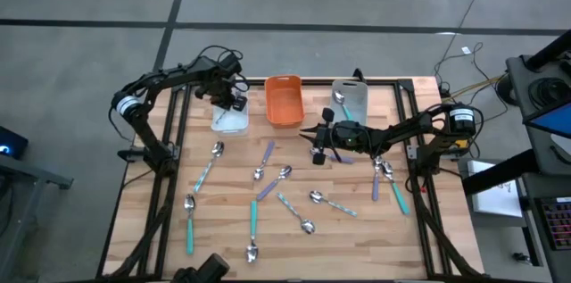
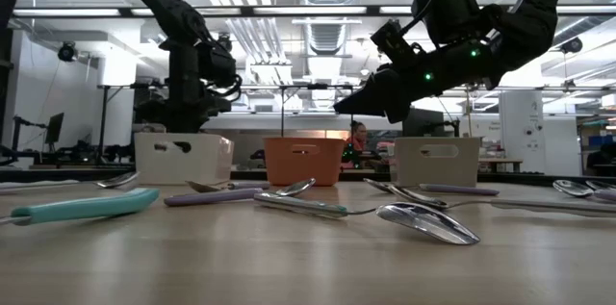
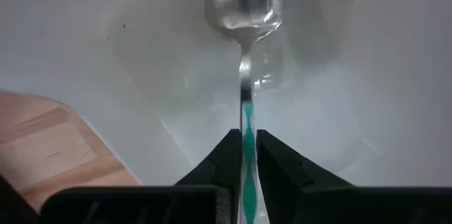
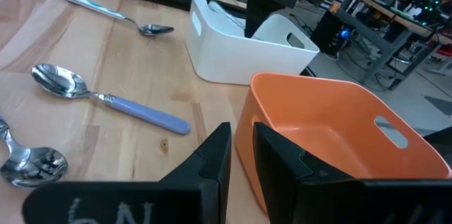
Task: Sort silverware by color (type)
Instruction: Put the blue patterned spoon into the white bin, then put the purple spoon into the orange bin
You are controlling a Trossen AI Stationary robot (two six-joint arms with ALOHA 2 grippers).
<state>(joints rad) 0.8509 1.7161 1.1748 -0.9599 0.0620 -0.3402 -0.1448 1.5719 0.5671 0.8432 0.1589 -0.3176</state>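
My left gripper (image 1: 230,104) hangs over the white bin (image 1: 234,124), shut on a teal-handled spoon (image 3: 244,12) whose shiny bowl points down into the bin. My right gripper (image 1: 314,140) hovers above the table just in front of the orange bin (image 4: 332,111). Its fingers (image 4: 241,136) are nearly together with nothing between them. Several spoons lie flat on the wood: teal ones (image 1: 189,225), lavender ones (image 1: 265,160) and pale-blue ones (image 1: 332,201). One spoon (image 1: 340,98) lies in the grey bin (image 1: 357,91). My left gripper pinches the teal spoon by its slim handle (image 3: 248,128) between the two fingers. The fingers come from above, pointing down, and lie along the spoon. The spoon sticks out past the fingertips with its bowl toward the bin's floor; whether the bowl touches, I cannot tell.
Three bins stand in a row at the table's far edge: white, orange (image 1: 284,100) and grey. A cluster of spoons (image 1: 386,174) lies under my right arm. A blue-handled spoon (image 4: 106,100) lies near my right gripper. The table's near edge has bare wood.
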